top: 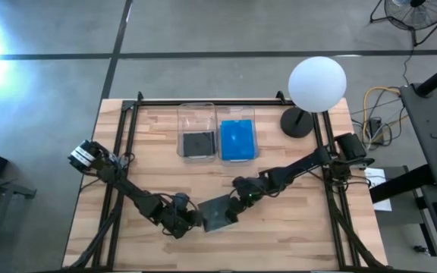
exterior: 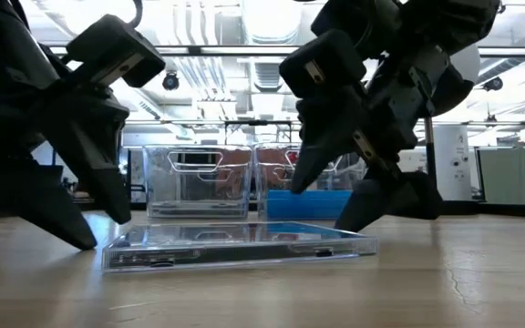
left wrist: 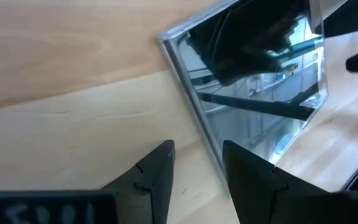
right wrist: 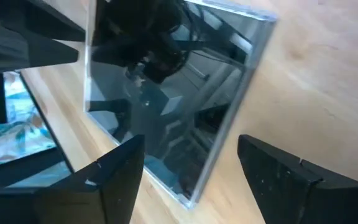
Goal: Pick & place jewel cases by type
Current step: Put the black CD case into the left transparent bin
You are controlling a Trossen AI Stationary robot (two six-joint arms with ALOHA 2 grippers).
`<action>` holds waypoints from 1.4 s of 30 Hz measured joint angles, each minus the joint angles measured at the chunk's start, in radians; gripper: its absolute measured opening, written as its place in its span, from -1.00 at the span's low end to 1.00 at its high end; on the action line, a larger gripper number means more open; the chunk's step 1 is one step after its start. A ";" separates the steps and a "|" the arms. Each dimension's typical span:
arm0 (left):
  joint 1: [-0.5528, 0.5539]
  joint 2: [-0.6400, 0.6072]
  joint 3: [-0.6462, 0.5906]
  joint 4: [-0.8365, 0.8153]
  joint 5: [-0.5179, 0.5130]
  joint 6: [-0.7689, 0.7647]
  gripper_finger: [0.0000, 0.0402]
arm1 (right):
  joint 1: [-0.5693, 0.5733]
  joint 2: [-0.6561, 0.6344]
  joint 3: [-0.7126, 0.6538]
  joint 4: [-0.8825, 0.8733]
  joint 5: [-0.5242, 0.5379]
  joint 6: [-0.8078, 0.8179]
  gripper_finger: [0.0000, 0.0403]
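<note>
One dark jewel case [top: 218,216] lies flat on the wooden table near its near edge, also seen in the low view [exterior: 244,244]. My left gripper [top: 190,220] is at the case's left side, open by a narrow gap; in its wrist view [left wrist: 197,180] the case's edge [left wrist: 207,140] runs toward that gap. My right gripper [top: 239,201] is over the case's far right corner, wide open [right wrist: 191,180], its fingers standing on either side of that corner [right wrist: 194,196]. Dark cases [top: 198,142] lie in the left clear bin and blue cases [top: 237,140] in the right one. My left gripper has one finger [left wrist: 253,180] over the case's left edge and the other on the table side; I cannot tell whether either touches it. My right gripper straddles the case's corner from above, slanting down; its lower fingertip [exterior: 358,219] is close to the case's right end, and I cannot tell whether it touches.
Two clear bins [top: 196,108] [top: 236,108] stand side by side at the table's far middle. A white globe lamp [top: 317,83] with a dark base [top: 297,123] stands at the far right. Bare wood [top: 294,227] lies to the right of the case.
</note>
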 joint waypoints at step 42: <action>-0.012 -0.016 -0.130 0.146 0.035 0.244 -0.38 | 0.063 -0.005 0.164 0.154 -0.060 -0.202 0.34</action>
